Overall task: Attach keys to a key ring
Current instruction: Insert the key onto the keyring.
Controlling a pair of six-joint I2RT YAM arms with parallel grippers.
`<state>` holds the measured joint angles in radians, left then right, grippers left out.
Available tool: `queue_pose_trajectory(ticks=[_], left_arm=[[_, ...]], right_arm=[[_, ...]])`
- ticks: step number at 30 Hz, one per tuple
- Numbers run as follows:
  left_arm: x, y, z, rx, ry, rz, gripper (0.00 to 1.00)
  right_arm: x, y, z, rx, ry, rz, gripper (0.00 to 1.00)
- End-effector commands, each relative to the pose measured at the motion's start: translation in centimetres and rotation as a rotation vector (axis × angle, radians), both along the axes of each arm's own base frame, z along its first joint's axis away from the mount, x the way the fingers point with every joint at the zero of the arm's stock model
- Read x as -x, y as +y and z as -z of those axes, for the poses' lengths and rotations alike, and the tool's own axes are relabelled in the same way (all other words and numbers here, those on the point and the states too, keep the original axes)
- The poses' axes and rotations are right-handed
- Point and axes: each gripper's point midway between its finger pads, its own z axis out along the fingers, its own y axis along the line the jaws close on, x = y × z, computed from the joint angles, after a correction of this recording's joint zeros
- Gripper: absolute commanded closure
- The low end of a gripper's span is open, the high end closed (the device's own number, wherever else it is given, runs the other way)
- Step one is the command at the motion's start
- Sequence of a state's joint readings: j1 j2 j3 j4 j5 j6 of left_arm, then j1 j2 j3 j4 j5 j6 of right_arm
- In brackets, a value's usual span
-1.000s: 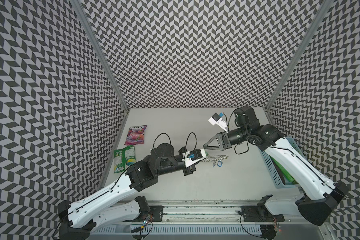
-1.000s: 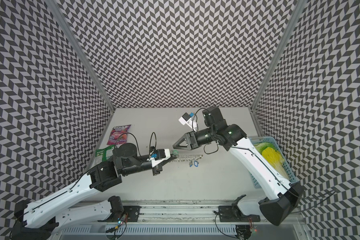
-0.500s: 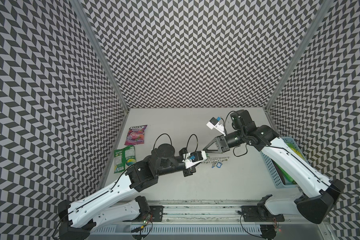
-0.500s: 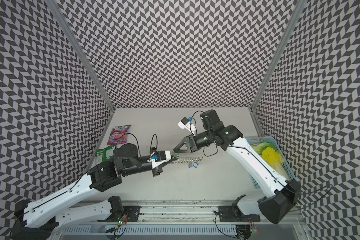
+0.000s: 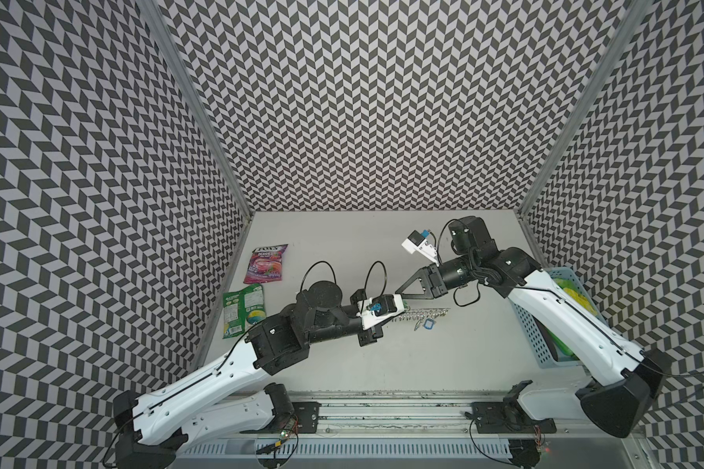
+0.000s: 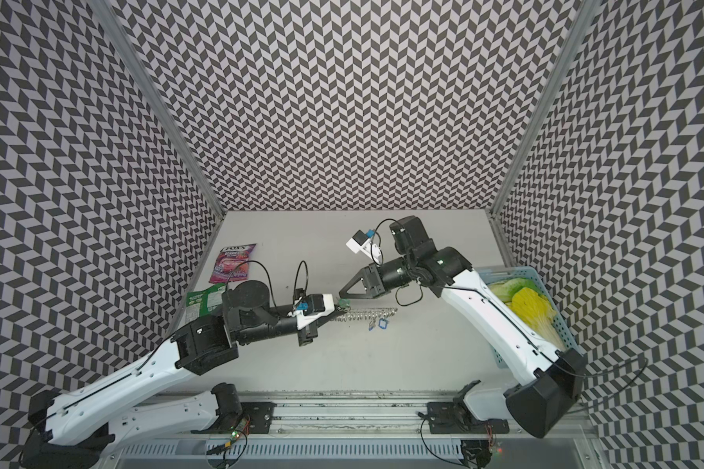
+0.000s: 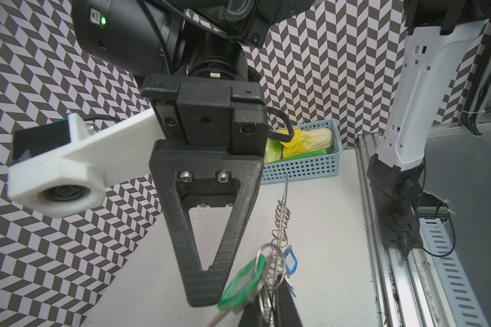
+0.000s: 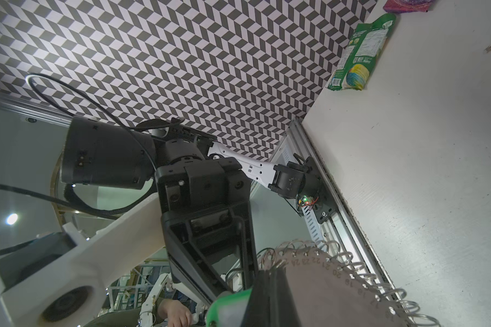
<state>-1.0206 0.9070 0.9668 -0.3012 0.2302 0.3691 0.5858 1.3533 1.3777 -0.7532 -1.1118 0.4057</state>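
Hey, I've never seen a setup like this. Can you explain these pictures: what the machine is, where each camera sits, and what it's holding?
These are two robot arms at a table, each ending in a two-fingered gripper. Two pictures look down from overhead, and the other two come from cameras on the arms' wrists. The left gripper is shut on the key ring, a gray plate edged with wire rings, held on edge. The right gripper is shut at the green-tagged key; whether it truly pinches it is unclear. Blue-tagged keys hang among the rings. Also on the table are a berry candy bag, a green snack bag and a blue basket holding a cabbage.
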Motion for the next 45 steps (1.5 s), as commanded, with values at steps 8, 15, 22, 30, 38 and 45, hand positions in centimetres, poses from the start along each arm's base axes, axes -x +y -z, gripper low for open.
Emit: queue_pose_trajectory(ticks=[8,15,22,30,38,45], left_arm=[[0.7,0.2,-2.5,0.083,0.001,0.017,1.00],[0.7,-0.3,-2.9,0.100,0.039,0.026,1.00],[0.8,-1.1,-3.1,0.106,0.085,0.055,1.00],[0.8,-1.9,-2.3,0.087,0.149,0.109,1.00],[-0.1,-1.2,-2.6,0.129,0.196,0.113,1.00],[-0.1,-1.2,-2.4,0.123,0.208,0.122,1.00]], right_arm=[[-1.7,-1.2,-1.9,-0.025,-0.079,0.150,1.00],[-4.5,-3.0,-3.3,0.030,-0.174,0.310,0.62],[-3.5,-3.3,-5.5,0.000,-0.270,0.267,0.81],[-0.7,-2.1,-5.8,0.014,-0.293,0.139,0.86],[0.6,-2.8,-4.4,0.078,-0.270,0.131,0.83],[0.6,-2.3,-4.2,0.098,-0.270,0.105,0.83]])
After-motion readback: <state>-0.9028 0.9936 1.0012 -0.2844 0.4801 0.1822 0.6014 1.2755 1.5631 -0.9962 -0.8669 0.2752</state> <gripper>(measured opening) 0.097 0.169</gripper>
